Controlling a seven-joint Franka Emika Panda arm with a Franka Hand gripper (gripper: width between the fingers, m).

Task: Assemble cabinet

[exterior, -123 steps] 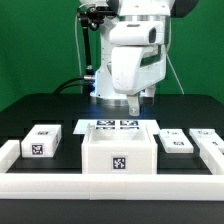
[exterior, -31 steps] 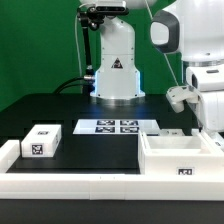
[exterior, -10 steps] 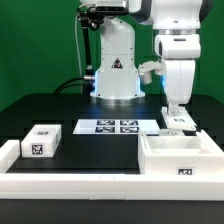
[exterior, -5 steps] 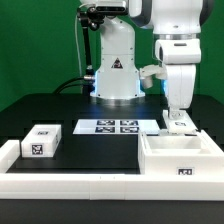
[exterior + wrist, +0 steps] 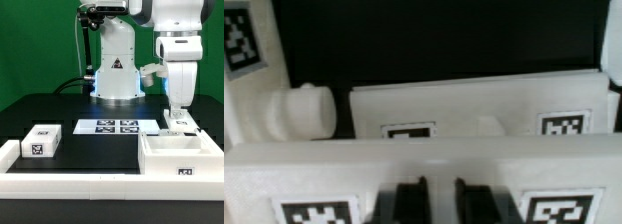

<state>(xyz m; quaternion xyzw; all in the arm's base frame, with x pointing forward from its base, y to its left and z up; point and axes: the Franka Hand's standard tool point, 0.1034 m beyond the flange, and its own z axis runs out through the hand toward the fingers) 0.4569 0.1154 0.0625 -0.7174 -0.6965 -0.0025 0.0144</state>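
The cabinet (image 5: 180, 158), a large open white box, sits at the front on the exterior view's right. A flat white panel (image 5: 166, 130) lies just behind it. My gripper (image 5: 178, 119) hangs straight down onto that panel. In the wrist view my gripper (image 5: 432, 200) has its dark fingers (image 5: 402, 200) standing close together with only a thin pale slit between them. They are over the near panel (image 5: 420, 165), between its two tags. A second tagged panel (image 5: 473, 102) lies beyond, with a round knob (image 5: 304, 110) to its left. A small tagged white block (image 5: 40, 140) sits at the front left.
The marker board (image 5: 110, 127) lies flat at the table's middle, in front of the robot base (image 5: 115, 75). A white rail (image 5: 70, 182) runs along the table's front edge and turns up at the left end.
The cabinet has gone from the front middle to the front right. The arm came from the far right to above the panel and dropped slightly; it has held still for the last half second.
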